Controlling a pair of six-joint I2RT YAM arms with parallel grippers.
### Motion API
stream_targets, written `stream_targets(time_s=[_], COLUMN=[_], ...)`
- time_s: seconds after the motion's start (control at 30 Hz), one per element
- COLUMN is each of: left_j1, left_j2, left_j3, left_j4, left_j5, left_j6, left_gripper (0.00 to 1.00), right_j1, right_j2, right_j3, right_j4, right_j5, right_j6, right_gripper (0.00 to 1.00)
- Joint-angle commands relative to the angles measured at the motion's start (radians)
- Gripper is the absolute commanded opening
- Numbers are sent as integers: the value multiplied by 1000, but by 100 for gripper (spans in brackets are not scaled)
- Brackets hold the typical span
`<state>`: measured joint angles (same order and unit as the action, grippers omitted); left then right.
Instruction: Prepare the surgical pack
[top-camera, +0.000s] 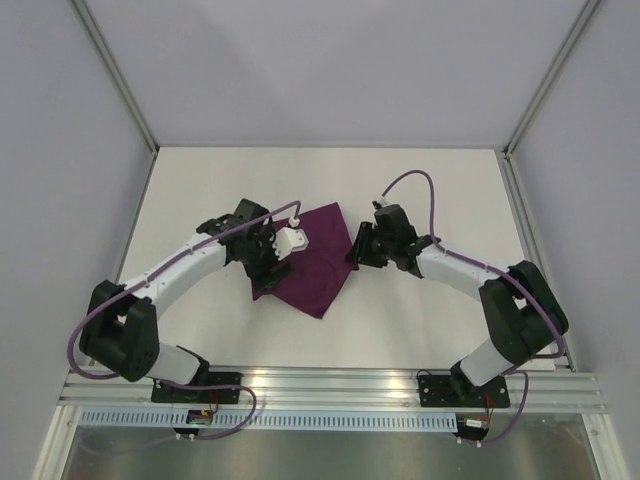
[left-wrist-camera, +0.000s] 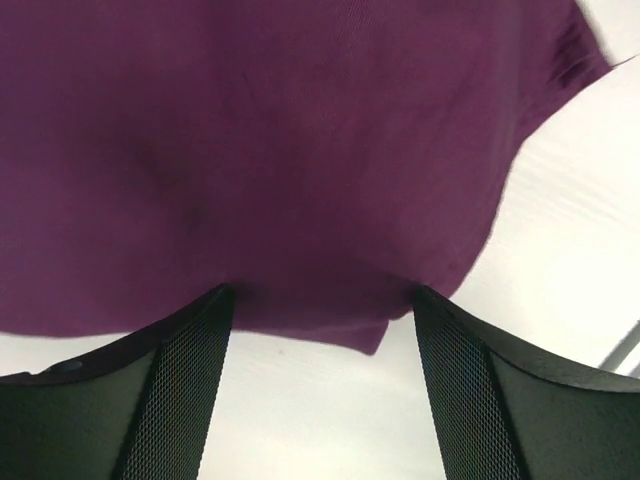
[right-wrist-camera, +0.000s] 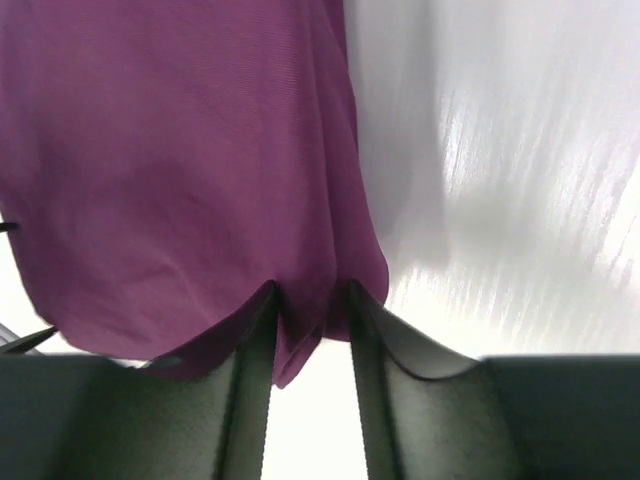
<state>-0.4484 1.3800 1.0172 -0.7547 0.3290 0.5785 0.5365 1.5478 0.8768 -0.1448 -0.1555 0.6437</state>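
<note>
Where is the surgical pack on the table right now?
In the top view, the surgical pack lies near the middle of the table, with the left pincer at its left edge and the right pincer at its right edge.

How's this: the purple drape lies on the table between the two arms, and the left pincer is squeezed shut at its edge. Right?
Not shut: the left wrist view shows the left pincer open wide, fingers far apart, at the edge of the purple drape. The rest is right.
</note>
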Motion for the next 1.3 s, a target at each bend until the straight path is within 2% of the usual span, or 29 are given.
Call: stream_targets(time_s=[0.0,0.03,0.07,0.13,0.2,0.23,0.3,0.33,0.37,0.4,0.5,0.53,0.6,0.63,0.77,0.8,0.87,1.0,1.13,1.27], left_j1=[-33,-38,-41,-41,-41,-41,-41,-41,-41,-41,-41,-41,-41,-42,-62,-76,-128,-184,-202,-231], left_j2=[63,65,60,45,30,12,4,1,-2,-6,-25,-35,-62,-73,-124,-131,-159,-187,-194,-188], left_j3=[-38,-49,-69,-89,-103,-117,-129,-132,-141,-144,-147,-143,-128,-126,-193,-213,-277,-345,-388,-378], left_j4=[112,126,147,144,132,112,89,77,49,32,-31,-41,-51,-46,46,66,141,250,386,388], left_j5=[-134,-136,-131,-101,-58,-29,-21,-24,-40,-48,-45,-42,-42,-42,-96,-113,-159,-284,-389,-415], left_j6=[7,7,7,24,41,61,81,90,113,125,164,165,155,152,146,149,153,138,106,73], left_gripper=[81,80,77,60,41,26,13,2,2,10,47,58,69,75,82,88,88,84,79,69], right_j1=[0,2,3,8,8,10,14,14,14,14,14,14,14,17,84,107,185,266,319,364], right_j2=[50,51,46,22,2,-3,-14,-12,-9,1,12,9,-24,-40,-173,-192,-222,-247,-226,-168], right_j3=[8,2,-4,-21,-27,-39,-51,-62,-67,-71,-78,-75,-65,-62,-88,-99,-127,-193,-226,-234], right_j4=[57,69,77,65,33,31,33,36,37,40,40,34,1,-18,-122,-128,-106,36,187,305], right_j5=[-29,-41,-35,-6,8,7,4,4,5,7,2,1,10,39,148,174,237,237,264,225], right_j6=[51,62,74,79,77,79,80,80,80,79,76,71,65,63,79,94,128,241,269,274], right_gripper=[35,21,14,1,1,0,0,1,1,0,16,26,34,43,50,51,51,47,39,34])
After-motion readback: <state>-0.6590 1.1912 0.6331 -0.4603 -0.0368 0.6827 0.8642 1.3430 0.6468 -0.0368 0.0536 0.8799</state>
